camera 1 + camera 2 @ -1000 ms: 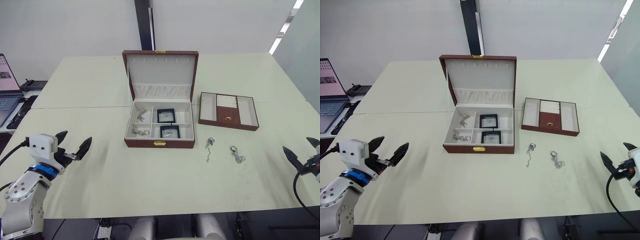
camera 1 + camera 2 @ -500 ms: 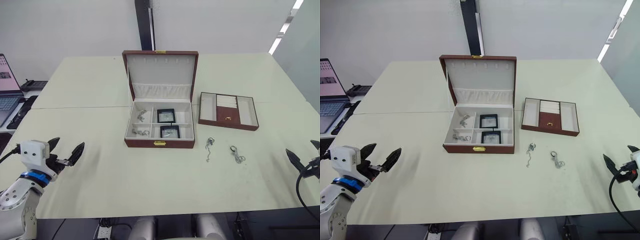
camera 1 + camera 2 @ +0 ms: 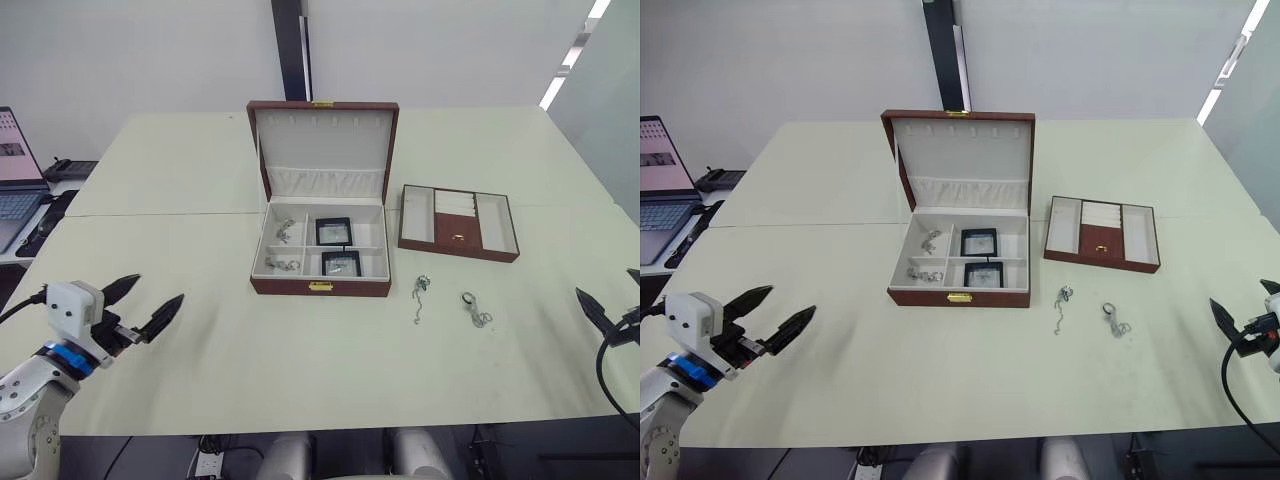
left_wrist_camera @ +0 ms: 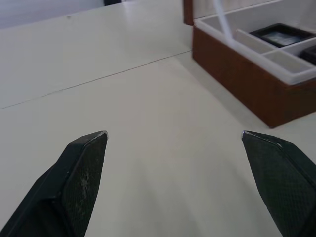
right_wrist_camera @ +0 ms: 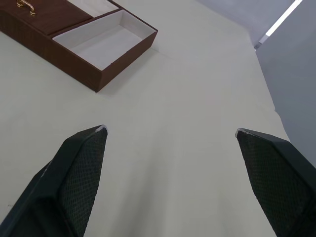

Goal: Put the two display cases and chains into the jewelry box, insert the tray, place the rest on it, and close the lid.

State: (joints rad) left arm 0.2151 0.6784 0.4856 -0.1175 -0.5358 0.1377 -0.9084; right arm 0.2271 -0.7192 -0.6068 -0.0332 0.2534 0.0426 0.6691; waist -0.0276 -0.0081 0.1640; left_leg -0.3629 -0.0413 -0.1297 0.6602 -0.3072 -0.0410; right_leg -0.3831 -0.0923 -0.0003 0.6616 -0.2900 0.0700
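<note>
Jewelry box [image 3: 320, 250] holds two display cases [image 3: 333, 231]; two chains [image 3: 419, 296] outside.

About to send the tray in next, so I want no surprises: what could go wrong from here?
1. The shallow reddish-brown tray sits right beside the open reddish-brown jewelry box; swinging it across could knock the upright lid.
2. The two thin silvery chains lie loose on the pale table in front of the tray; the open right hand could drag them on its approach.
</note>
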